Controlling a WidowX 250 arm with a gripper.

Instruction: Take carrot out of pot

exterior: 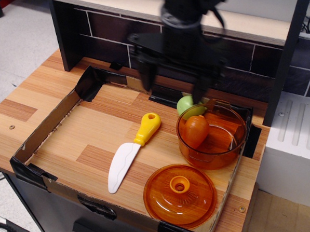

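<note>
The carrot (196, 130) leans inside the pot (213, 136), at its left wall, on the right of the bench (89, 145). The gripper (173, 84) hangs blurred above and left of the pot, jaws spread apart and empty, one tip before the green fruit (185, 104).

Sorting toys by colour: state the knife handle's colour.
Yellow; the knife handle shows best in the observation.image view, above its white blade.

- The carrot (196, 130) is seen inside the pot (219, 157), leaning on its left wall.
- A fruit (185, 104) is tucked just behind the pot.
- The lid (180, 195) is laid in front; the knife (131, 156) is placed left.
</note>
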